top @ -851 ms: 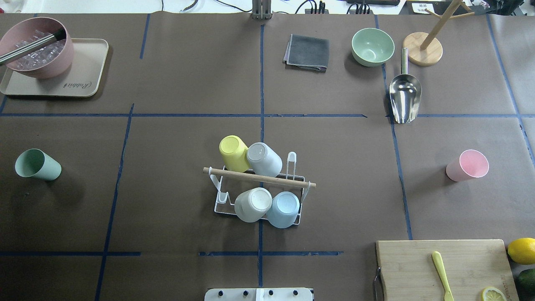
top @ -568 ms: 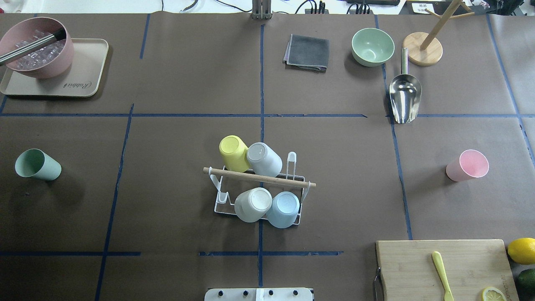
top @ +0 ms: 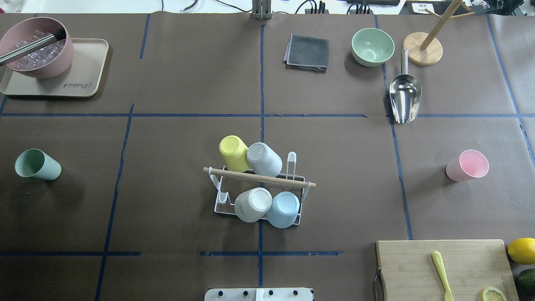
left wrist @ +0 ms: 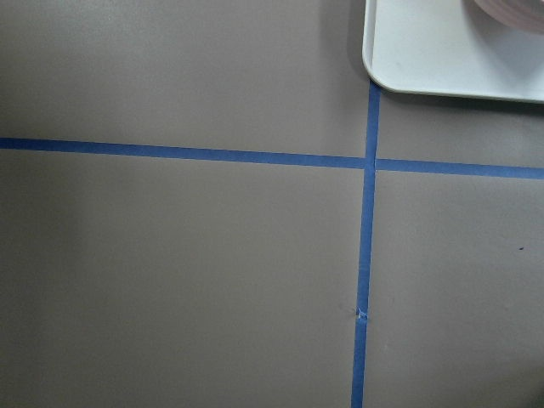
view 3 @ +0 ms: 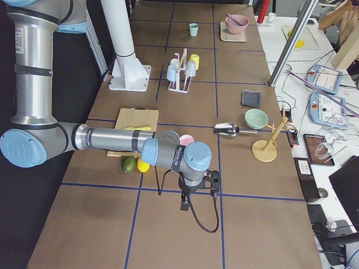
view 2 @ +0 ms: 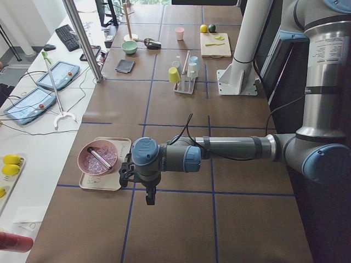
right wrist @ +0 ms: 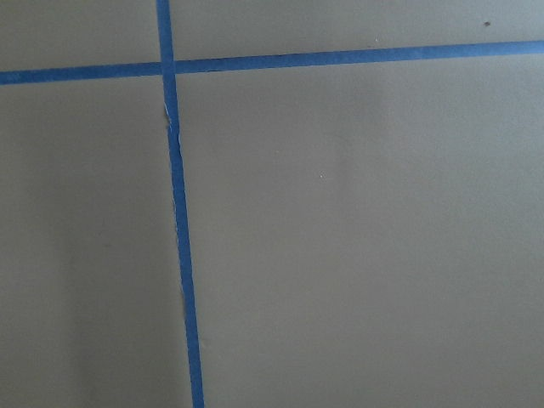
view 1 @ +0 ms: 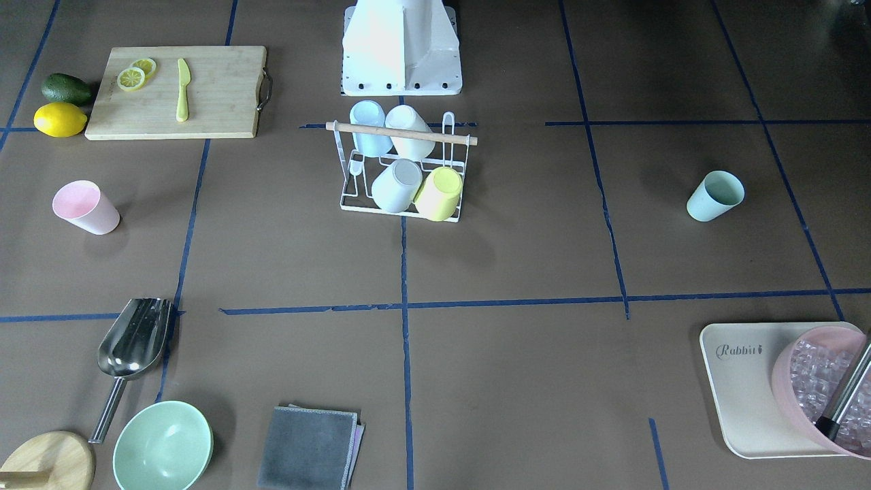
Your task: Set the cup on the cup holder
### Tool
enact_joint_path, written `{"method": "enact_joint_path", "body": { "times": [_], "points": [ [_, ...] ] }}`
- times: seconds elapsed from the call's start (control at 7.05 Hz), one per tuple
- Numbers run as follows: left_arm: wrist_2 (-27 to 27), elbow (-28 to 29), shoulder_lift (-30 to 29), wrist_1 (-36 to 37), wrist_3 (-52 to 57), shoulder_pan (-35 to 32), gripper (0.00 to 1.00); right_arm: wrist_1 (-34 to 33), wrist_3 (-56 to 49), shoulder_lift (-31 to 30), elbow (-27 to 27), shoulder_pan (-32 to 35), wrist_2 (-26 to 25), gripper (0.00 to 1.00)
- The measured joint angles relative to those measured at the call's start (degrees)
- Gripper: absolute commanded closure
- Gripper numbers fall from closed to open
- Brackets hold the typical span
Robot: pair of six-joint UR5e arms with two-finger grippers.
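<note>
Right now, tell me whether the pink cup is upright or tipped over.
Upright: the pink cup stands on its base, open rim up, its inside showing.

Soft, even light falls from above on the brown table (top: 175,75), and the overhead view is bright and sharp. The rack (top: 259,177) throws only a faint shadow. Left of the rack, the green cup (top: 37,164) casts a blurred shadow toward it, and the pink cup (top: 467,165) on the right does likewise. Beyond the rack to the right, the metal scoop (top: 404,98) glints. In the front-facing view, the white robot base (view 1: 401,47) behind the rack is washed out. Both wrist views look pale and soft.
</note>
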Motion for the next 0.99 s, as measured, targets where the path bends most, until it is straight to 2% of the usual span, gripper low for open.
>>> {"method": "enact_joint_path", "body": {
  "times": [0.28, 0.57, 0.99],
  "points": [
    [-0.2, -1.1, -1.0, 0.7, -0.1, 0.3, 0.0, 1.7, 0.3, 1.9, 0.0, -1.1, 0.6, 0.0],
    [-0.3, -5.4, -2.1, 5.1, -0.1, 1.6, 0.0, -4.7, 0.4, 9.3, -1.1, -4.9, 0.8, 0.0],
    [0.0, -11.9, -7.6, 18.4, -0.1, 5.8, 0.0, -16.1, 0.4, 23.8, -9.5, -12.3, 1.4, 0.0]
  ]
}}
